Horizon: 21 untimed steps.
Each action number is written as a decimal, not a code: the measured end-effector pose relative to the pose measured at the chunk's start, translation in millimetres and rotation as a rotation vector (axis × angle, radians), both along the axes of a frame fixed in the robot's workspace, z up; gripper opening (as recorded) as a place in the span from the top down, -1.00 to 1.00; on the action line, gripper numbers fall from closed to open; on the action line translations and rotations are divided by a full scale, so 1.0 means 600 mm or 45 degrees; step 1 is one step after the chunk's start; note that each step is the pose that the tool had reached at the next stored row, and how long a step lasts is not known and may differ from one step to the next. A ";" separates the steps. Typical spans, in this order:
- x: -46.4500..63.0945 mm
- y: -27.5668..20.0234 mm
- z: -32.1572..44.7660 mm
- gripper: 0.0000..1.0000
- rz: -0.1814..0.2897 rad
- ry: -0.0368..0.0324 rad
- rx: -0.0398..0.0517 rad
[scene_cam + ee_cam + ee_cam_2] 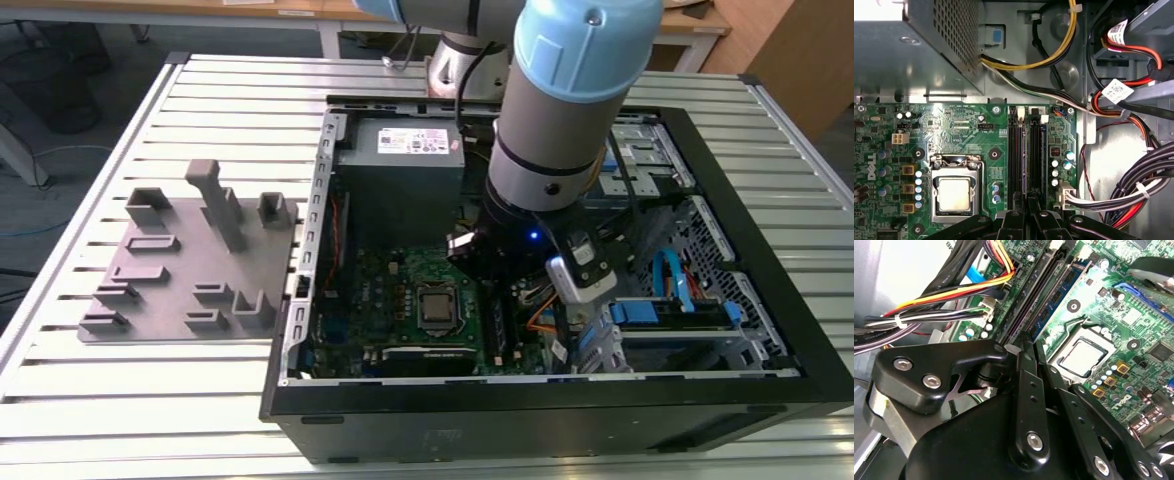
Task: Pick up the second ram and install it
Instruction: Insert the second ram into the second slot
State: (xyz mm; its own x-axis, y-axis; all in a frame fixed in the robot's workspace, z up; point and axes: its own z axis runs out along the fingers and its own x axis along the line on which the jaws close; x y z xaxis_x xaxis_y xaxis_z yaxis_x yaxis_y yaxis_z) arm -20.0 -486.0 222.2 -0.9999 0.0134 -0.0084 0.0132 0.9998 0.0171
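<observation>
Right over the motherboard, just beside the square silver processor chip (954, 194), you have the black metal gripper (1026, 202) lowered inside the open black computer case (534, 395). It points straight down at the bank of long black memory slots that runs alongside the processor. The gripper is nearly shut, but you cannot tell whether it has hold of anything. The second ram (1034, 150), a long thin dark stick, stands on edge in that slot bank, in line with the gripper's tip. Whether the two are touching you cannot tell. Past the slots, still farther from the processor, a bundle of black, red, yellow and white cables (1134, 192) crosses the bare metal floor of the case. Beyond the end of the board from the processor sits the grey perforated power supply box (914, 50). Outside the case wall, well apart from the processor, the grey plastic tray with upright posts (187, 265) lies on the slatted metal table (227, 90).
</observation>
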 end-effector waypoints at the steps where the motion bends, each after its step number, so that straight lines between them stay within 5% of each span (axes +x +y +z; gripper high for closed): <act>1: 0.000 0.0001 0.000 0.73 0.000 0.0000 0.000; 21: -0.001 0.0060 -0.004 0.73 0.019 0.0001 -0.007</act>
